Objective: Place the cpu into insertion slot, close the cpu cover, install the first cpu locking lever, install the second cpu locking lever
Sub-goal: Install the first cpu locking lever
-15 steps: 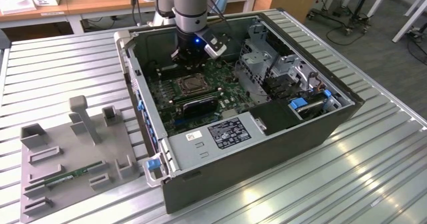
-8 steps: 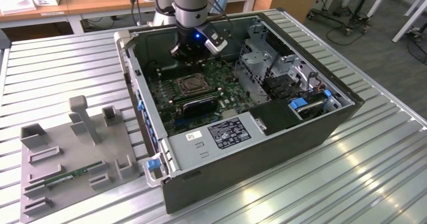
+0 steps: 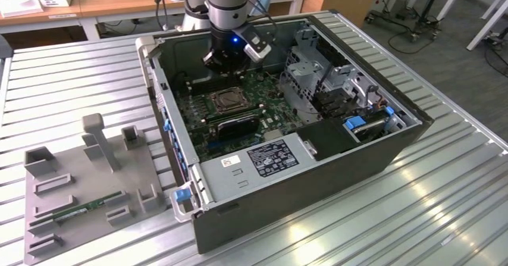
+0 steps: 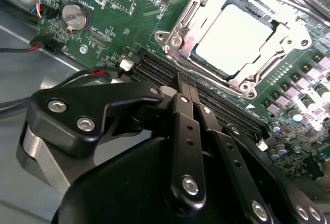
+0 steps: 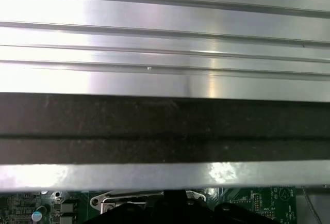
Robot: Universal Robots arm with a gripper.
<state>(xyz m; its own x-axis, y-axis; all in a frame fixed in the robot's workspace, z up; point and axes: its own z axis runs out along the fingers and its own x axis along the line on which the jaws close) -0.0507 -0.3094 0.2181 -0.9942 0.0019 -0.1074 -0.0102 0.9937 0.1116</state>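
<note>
The cpu (image 4: 237,35) lies flat in the insertion slot (image 3: 226,101), its pale silver face showing through the window of the cpu cover (image 4: 178,30). The cover's metal frame lies down around the chip. I cannot tell how the locking levers stand. My gripper (image 3: 225,69) hangs inside the open computer case, just behind the slot and a little above the green board. In the second wrist view the black fingers (image 4: 185,126) meet at the gripper (image 4: 181,82) tip, shut, with nothing between them, over the black memory slots beside the socket.
A grey drive cage (image 3: 317,75) and a labelled power supply (image 3: 266,156) crowd the case's right and front. A coin battery (image 4: 73,16) and loose cables (image 4: 87,74) lie near the gripper. A grey fixture tray (image 3: 87,177) holding a memory stick (image 3: 83,209) sits on the slatted table.
</note>
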